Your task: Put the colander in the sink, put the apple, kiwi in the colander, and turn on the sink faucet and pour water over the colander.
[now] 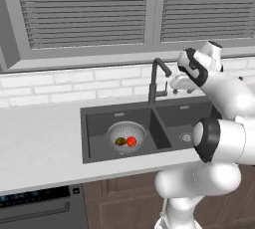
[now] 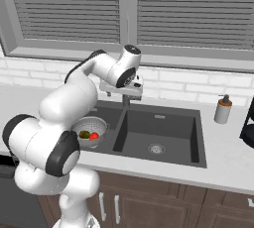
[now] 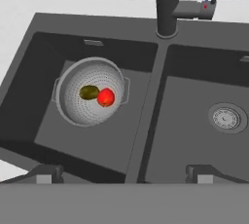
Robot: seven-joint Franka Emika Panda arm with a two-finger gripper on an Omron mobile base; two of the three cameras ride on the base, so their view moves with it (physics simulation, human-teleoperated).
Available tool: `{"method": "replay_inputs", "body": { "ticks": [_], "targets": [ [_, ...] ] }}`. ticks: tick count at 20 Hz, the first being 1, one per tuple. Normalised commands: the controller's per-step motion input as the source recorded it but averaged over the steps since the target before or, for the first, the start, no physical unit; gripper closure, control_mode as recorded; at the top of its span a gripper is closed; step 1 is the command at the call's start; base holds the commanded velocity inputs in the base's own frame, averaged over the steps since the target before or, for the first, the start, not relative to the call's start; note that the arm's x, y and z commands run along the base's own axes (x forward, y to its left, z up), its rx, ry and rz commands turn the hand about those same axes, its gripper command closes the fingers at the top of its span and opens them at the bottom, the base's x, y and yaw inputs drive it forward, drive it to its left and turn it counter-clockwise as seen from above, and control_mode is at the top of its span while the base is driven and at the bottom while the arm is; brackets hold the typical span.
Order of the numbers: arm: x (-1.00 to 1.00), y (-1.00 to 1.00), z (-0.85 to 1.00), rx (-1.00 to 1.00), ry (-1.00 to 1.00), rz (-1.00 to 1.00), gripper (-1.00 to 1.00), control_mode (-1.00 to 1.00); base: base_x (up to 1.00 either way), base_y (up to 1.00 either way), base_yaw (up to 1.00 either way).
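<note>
Silver and full of holes, the colander [image 3: 91, 91] sits in the left basin of the sink [image 3: 29, 67], with bare basin floor around its rim on every side. Inside it the kiwi [image 3: 89, 92] touches the apple [image 3: 106, 97]. Behind the divider between the basins rises the faucet [image 3: 167, 5], its side lever pointing right. Above the sink, just in front of the faucet, the gripper [image 3: 124, 175] hangs with fingers spread wide and nothing between them.
</note>
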Motion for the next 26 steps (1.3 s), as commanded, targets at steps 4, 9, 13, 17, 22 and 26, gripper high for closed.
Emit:
{"method": "replay_inputs", "body": {
  "ticks": [4, 9, 13, 17, 22, 26],
  "targets": [
    [0.05, -0.19, 0.11, 0.1, 0.0, 0.0, -1.0, -1.0, 0.0, 0.0, 0.0],
    [0.0, -0.05, 0.17, 0.1, 0.0, 0.0, -1.0, -1.0, 0.0, 0.0, 0.0],
    [0.0, 0.0, 0.2, 0.13, -0.01, 0.0, -1.0, -1.0, 0.0, 0.0, 0.0],
    [0.05, 0.01, 0.3, 0.04, 0.0, -0.02, -1.0, -1.0, 0.0, 0.0, 0.0],
    [0.45, 0.02, 0.07, 0.0, 0.03, 0.0, -1.0, -1.0, 0.0, 0.0, 0.0],
    [0.32, 0.05, 0.0, 0.0, 0.03, 0.0, -1.0, -1.0, 0.0, 0.0, 0.0]
  ]
}}
